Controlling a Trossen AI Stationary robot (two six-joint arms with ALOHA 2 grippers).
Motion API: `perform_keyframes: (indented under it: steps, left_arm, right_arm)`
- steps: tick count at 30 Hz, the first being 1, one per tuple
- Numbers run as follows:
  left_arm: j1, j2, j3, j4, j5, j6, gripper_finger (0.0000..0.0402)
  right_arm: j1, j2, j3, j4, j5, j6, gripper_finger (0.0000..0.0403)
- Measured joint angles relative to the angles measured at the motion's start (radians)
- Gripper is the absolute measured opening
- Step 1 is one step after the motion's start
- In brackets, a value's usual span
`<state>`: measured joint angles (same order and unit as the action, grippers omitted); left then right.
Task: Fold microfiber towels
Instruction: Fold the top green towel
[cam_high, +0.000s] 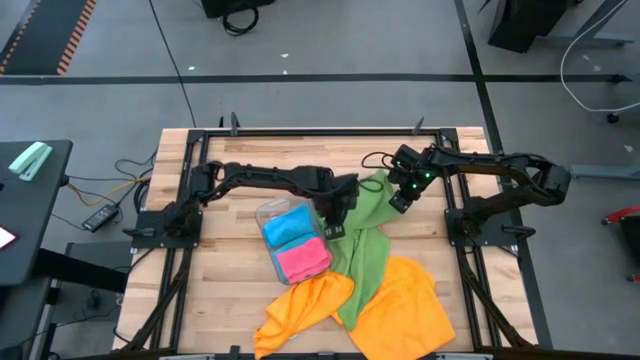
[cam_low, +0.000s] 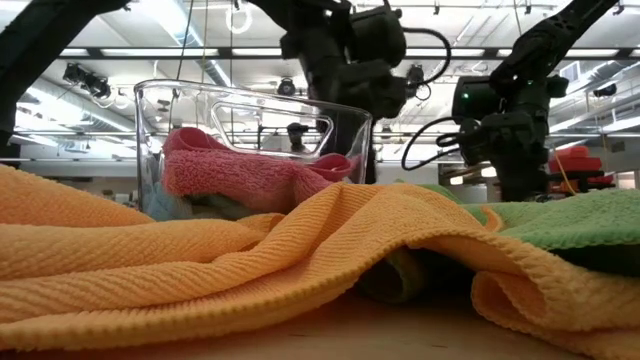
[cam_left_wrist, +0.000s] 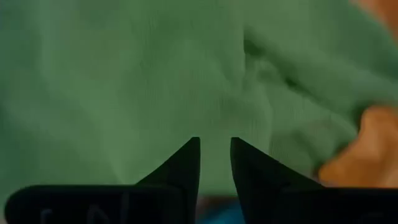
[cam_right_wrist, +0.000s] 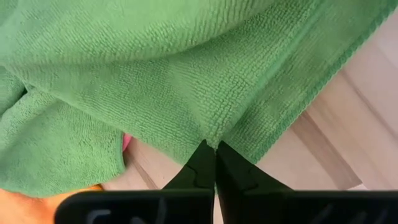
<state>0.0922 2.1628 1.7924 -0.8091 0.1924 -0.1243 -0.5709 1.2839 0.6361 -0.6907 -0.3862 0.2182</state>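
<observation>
Clearly the green towel (cam_right_wrist: 186, 74) is soft and light — right gripper (cam_right_wrist: 215, 146) pinches its hem between closed fingertips; left gripper (cam_left_wrist: 215, 146) stands slightly apart just before the cloth, holding nothing — best taken by corners.

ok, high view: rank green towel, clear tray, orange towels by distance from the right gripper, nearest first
1. green towel: the right gripper is shut on its far edge, right of centre.
2. orange towels: at the table's near edge.
3. clear tray: left of the green towel, holding the folded blue towel and pink towel, farthest off.
</observation>
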Motion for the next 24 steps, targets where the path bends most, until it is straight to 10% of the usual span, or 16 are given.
perform_keyframes:
  steps: [16, 24]
  left_arm:
    - [-0.024, 0.000, 0.000, -0.289, 0.009, 0.058, 0.0077]
    - [-0.003, 0.000, 0.000, -0.151, 0.006, -0.029, 0.0072]
  right_arm:
    - [0.000, 0.000, 0.000, 0.017, -0.007, 0.011, 0.0009]
    - [0.000, 0.000, 0.000, 0.017, -0.008, 0.011, 0.0009]
